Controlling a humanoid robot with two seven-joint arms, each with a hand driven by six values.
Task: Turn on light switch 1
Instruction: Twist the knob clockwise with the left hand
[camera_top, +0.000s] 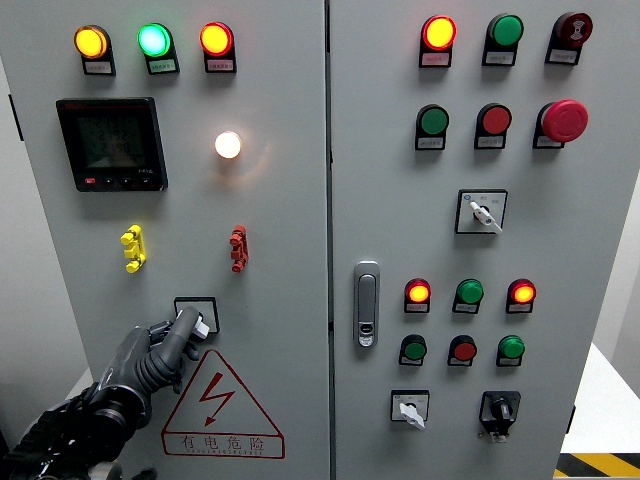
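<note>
On the left cabinet door a small rotary switch (199, 314) on a square white plate sits below the yellow toggle (133, 248) and red toggle (238, 248). My left hand (178, 328), dark grey with black jointed fingers, reaches up from the lower left and its fingertips pinch the switch's white knob. A round white lamp (228, 145) above glows lit. Amber (90, 42), green (154, 40) and red (216, 39) indicator lamps shine along the top. My right hand does not show.
A black display meter (110, 143) is at upper left. A red high-voltage warning triangle (222, 406) sits under the switch. The right door holds a handle (367, 303), several push buttons, a red emergency stop (564, 120) and other rotary switches (482, 211).
</note>
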